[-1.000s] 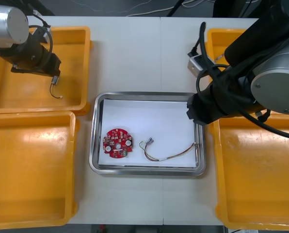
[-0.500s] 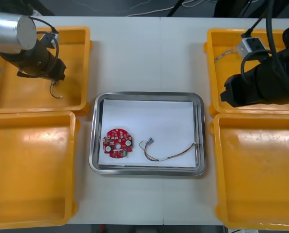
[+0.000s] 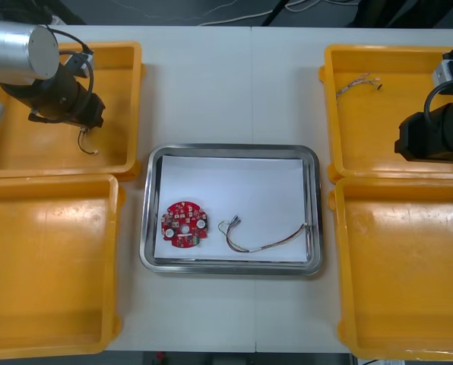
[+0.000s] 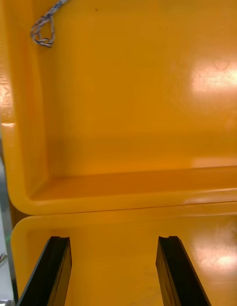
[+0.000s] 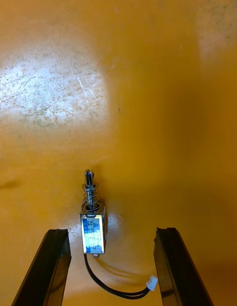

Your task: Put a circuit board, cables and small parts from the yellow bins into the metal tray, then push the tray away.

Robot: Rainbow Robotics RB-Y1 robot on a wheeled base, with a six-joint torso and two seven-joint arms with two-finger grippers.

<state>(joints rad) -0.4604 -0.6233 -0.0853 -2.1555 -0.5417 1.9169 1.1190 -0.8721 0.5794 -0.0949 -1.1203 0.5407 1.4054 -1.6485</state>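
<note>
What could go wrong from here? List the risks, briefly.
1. The small metal part sits off-centre between the fingers of the open left gripper, nearer one; closing may nudge it or pinch just its black lead.
2. The open right gripper hangs over the shared rim of the right bins; the twisted cable lies far off, by the bin wall, likely awkward to grasp.

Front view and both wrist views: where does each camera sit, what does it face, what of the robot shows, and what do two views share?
Front view: above the arms, steeply down at the shiny metal tray between yellow bins; both arms show.
Left wrist view: on that wrist, facing a bin floor with a small metal part; open left gripper shows.
Right wrist view: on that wrist, facing two bins' rims; open right gripper shows.
Shared: twisted blue and white cable, front and right wrist views.
</note>
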